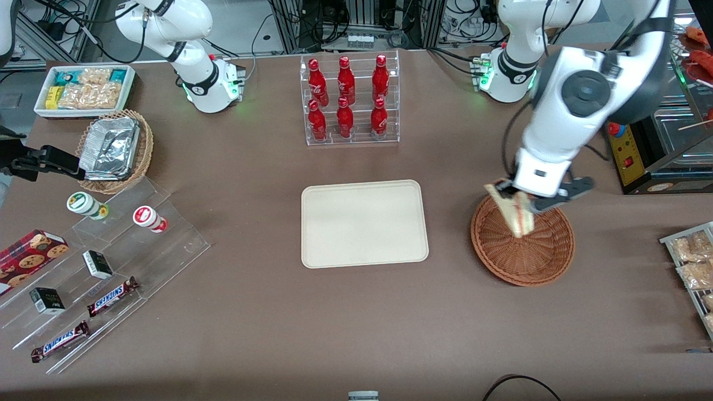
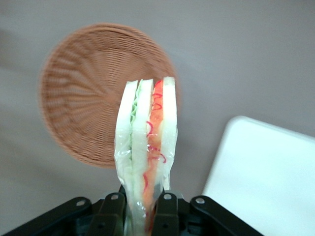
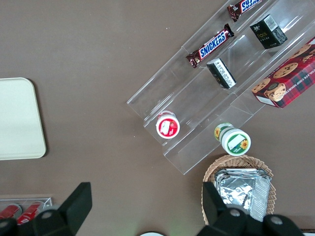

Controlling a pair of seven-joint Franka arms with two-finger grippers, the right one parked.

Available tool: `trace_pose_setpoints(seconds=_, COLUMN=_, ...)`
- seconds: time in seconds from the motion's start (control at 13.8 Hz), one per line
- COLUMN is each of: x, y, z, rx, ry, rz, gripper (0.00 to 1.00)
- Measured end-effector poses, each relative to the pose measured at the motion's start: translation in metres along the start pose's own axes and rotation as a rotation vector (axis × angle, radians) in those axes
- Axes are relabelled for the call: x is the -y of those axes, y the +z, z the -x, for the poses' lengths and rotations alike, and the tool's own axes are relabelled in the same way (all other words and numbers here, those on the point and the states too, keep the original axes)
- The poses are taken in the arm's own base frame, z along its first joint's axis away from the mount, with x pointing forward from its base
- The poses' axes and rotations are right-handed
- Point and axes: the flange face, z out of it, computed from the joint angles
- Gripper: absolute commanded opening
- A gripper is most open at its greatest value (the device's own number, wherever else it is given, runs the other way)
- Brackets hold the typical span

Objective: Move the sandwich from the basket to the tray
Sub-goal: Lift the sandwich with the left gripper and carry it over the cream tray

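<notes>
The wrapped triangular sandwich (image 1: 515,214) (image 2: 146,142), white bread with green and red filling, hangs in the air above the reddish-brown wicker basket (image 1: 523,252) (image 2: 83,93). My left gripper (image 1: 523,201) (image 2: 142,209) is shut on the sandwich's narrow end, its black fingers (image 2: 166,211) pressing the wrapping from both sides. Nothing lies in the basket. The cream-beige tray (image 1: 365,223) (image 2: 266,172) lies flat at the table's middle, beside the basket toward the parked arm's end, with nothing on it.
A clear rack of red bottles (image 1: 350,100) stands farther from the front camera than the tray. A tan basket of foil trays (image 1: 114,150), a white snack bin (image 1: 83,89) and clear steps with candy bars (image 1: 111,297) sit toward the parked arm's end. A rack of snack packets (image 1: 693,262) lies at the working arm's end.
</notes>
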Motion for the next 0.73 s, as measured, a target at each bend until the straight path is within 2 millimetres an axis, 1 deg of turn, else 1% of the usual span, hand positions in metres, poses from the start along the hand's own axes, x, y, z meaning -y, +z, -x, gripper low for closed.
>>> trace_pose_setpoints(seconds=0.15, x=-0.055, y=0.005, z=0.03, rx=0.022, ry=0.099, rz=0.024, gripper=0.0)
trace_pose_setpoints(seconds=0.22, x=-0.079, y=0.01, z=0.041, rx=0.04, ry=0.136, rz=0.04, gripper=0.0)
trace_pose_setpoints(seconds=0.44, x=-0.14, y=0.027, z=0.062, rx=0.104, ry=0.227, rz=0.093, gripper=0.0)
trace_pose_setpoints(seconds=0.58, x=-0.18, y=0.048, z=0.078, rx=0.1, ry=0.231, rz=0.076, gripper=0.0)
trace_pose_setpoints(seconds=0.73, x=-0.217, y=0.074, z=0.091, rx=0.069, ry=0.213, rz=0.045, gripper=0.0)
